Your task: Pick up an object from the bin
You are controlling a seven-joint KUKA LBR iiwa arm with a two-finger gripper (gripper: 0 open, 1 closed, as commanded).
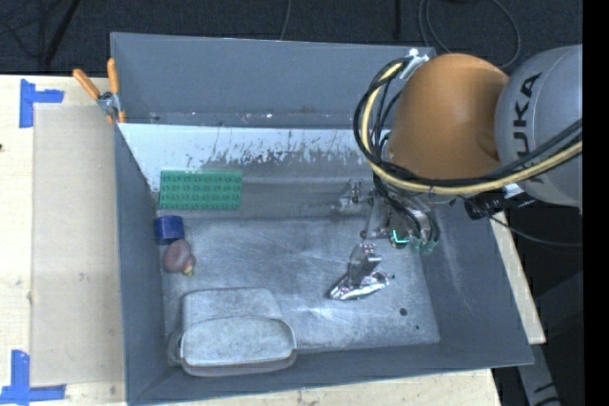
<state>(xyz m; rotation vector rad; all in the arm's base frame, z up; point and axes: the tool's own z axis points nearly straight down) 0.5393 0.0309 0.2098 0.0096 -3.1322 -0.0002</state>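
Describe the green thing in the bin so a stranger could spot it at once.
Start at the grey metal bin and look to the upper left of its floor, at the foot of the back wall. A flat green rectangular plate covered in small studs lies there, just above a small blue block and a pinkish-brown lump. It is the only green, studded thing.

A: What colour is the bin [285, 90]?
B: Grey metal, flecked with pale scratches on its back wall and floor.
A: And the things inside?
B: A green studded plate [200, 190], a blue cap [169, 227], a pinkish-brown lump [178, 257], and a pale, speckled grey metal dish.
A: The robot?
B: An orange-brown cover [447, 114], black and yellowish cables [373, 114], and a shiny silver claw [363, 279].
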